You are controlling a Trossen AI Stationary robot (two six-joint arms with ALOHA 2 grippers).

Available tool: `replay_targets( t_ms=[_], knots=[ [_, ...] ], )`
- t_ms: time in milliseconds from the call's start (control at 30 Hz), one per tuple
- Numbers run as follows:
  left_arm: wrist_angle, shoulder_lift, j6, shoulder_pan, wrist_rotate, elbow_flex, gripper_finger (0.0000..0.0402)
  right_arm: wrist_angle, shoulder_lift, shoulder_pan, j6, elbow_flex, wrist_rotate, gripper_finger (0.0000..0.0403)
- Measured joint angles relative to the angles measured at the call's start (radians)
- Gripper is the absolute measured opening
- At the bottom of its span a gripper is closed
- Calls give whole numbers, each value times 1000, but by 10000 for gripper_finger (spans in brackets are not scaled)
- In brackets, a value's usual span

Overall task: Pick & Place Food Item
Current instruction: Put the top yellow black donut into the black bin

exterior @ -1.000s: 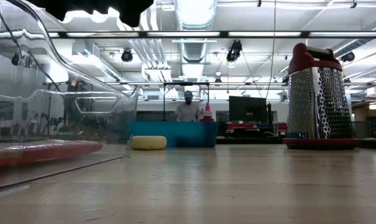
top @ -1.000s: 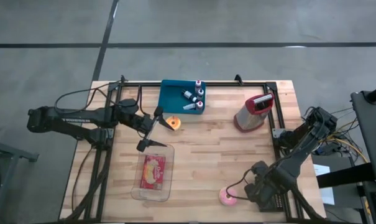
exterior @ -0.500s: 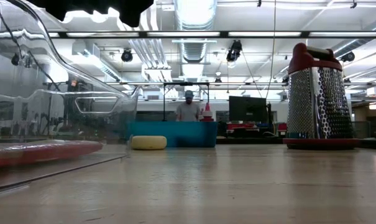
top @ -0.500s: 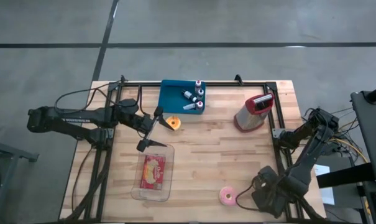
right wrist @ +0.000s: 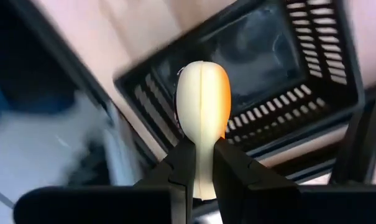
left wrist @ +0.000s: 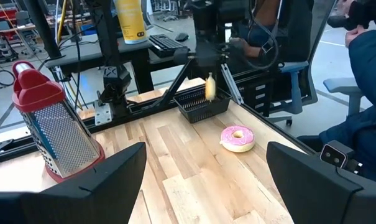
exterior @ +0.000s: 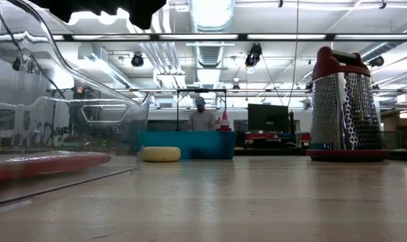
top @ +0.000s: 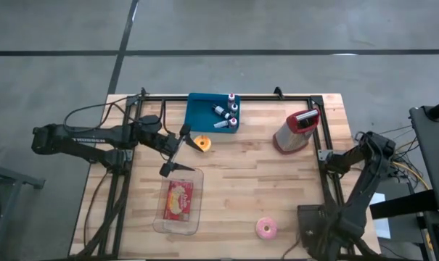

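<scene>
1. We find the right gripper clenched on a smooth cream-and-orange oblong food piece, above a black slotted basket at the tabletop's near right corner.
2. The left gripper stands released, fingers wide, empty, near the left edge.
3. We count one pink frosted doughnut, one metal grater, one clear container, one blue tray.

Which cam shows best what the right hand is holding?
Right wrist view: the pale, orange-tinted food piece sits mid-frame, pinched in the right hand above a black basket. Left wrist view shows it small and distant. High view hides it; low view misses it.
</scene>
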State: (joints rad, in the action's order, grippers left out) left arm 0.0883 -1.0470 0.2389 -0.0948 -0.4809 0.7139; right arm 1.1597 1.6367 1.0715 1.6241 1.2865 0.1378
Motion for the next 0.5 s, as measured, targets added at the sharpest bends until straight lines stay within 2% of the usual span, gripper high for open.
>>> replay_targets(
  t_ms=[100, 167, 500],
  knots=[
    [0, 0, 0, 0, 0, 0, 339, 2, 30, 14, -211, 0, 39, 38],
    [0, 0, 0, 0, 0, 0, 339, 2, 45, 14, -284, 0, 42, 38],
    [0, 0, 0, 0, 0, 0, 339, -42, 60, 12, -316, 1, 15, 38]
  ],
)
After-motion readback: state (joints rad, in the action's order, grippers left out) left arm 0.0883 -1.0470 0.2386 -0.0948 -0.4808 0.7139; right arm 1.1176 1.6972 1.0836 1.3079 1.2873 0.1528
